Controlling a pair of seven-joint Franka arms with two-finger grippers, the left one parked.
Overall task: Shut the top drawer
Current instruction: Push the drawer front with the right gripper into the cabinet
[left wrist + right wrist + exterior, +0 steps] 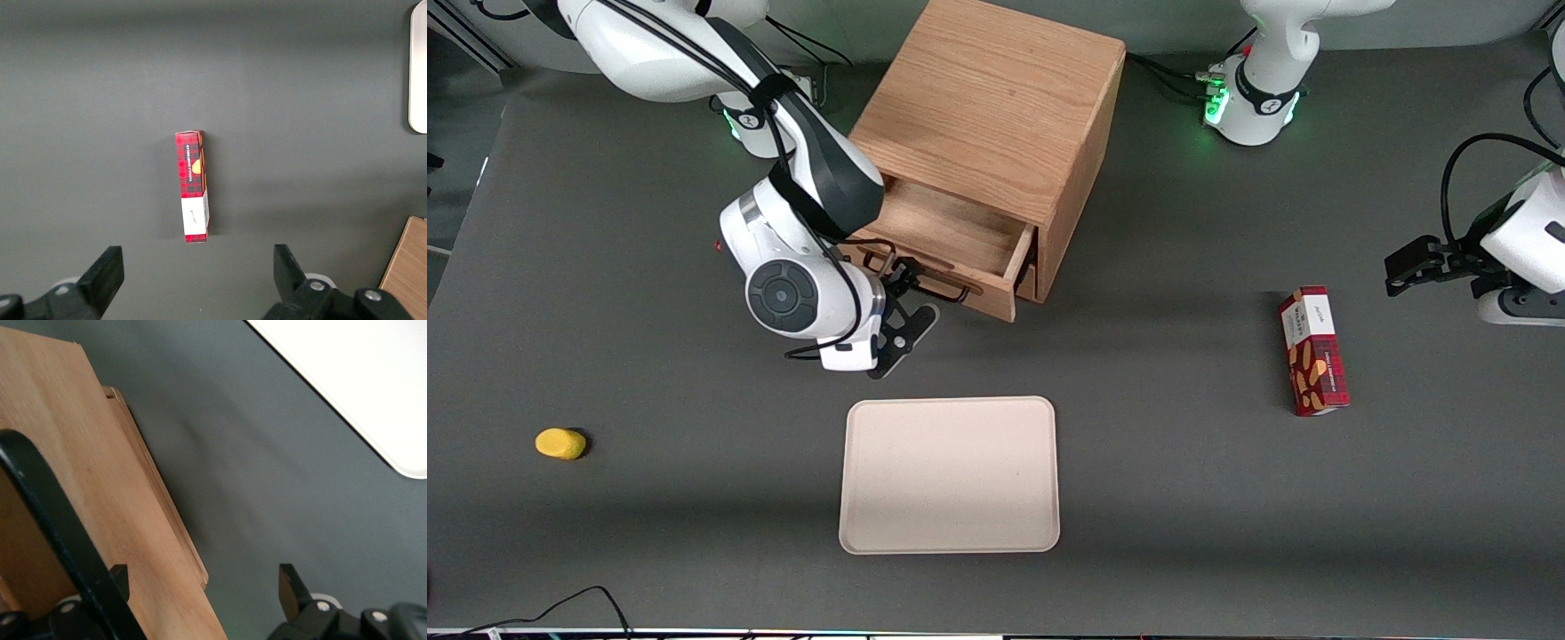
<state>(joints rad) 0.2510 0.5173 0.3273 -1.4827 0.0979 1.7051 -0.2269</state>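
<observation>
Jaws spread, empty: we see gripper (pixel 907 307) just in front of the open top drawer (pixel 960 236), near its handle (pixel 63 540); tray (pixel 950 474) at 6 o'clock.

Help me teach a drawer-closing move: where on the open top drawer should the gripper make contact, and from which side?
Judging from the pictures, the black bar handle or the front panel around it suits best. The top drawer juts from the cabinet toward the front camera, so come from in front and push inward. The gripper hangs open just in front of that panel, beside the handle.
</observation>
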